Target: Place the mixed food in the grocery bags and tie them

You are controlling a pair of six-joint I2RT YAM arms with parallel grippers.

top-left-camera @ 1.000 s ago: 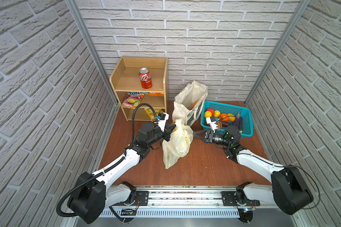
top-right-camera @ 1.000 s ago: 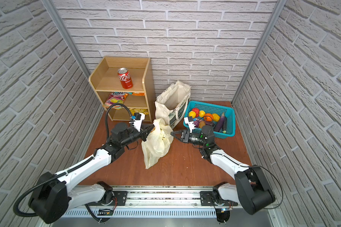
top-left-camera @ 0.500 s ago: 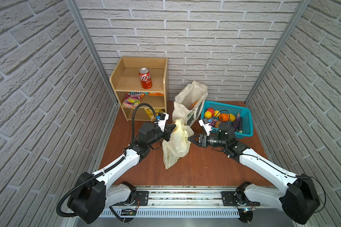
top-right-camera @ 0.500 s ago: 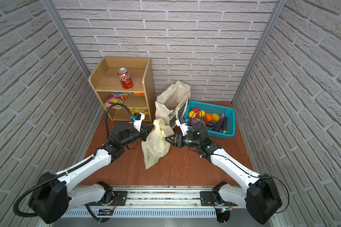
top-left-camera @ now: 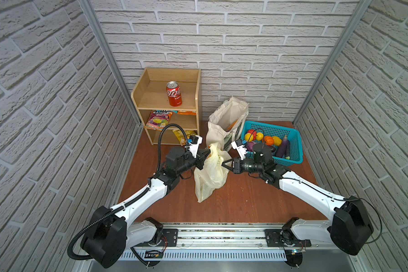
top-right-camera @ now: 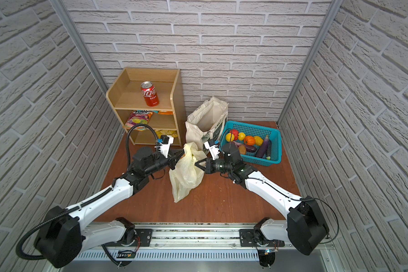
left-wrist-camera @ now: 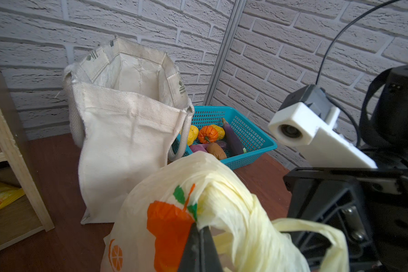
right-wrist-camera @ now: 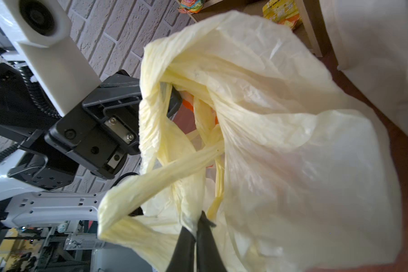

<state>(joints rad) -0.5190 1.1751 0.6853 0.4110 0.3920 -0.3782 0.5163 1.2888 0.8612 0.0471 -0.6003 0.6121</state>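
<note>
The yellow bag (top-left-camera: 210, 175) sits in the middle of the table, held up at its top. The left gripper (top-left-camera: 206, 156) is pinched tight on one side of the top. The right gripper (top-left-camera: 223, 163) is pinched tight on a thin handle. To tie it well, both should hold firm, cross the handles and pull slowly, so the thin plastic does not rip. The open tote (top-left-camera: 222, 117) stands just behind and could get bumped. A basket (top-left-camera: 296, 150) sits beside it, and a can (top-left-camera: 174, 94) is on the shelf (top-left-camera: 156, 99).
</note>
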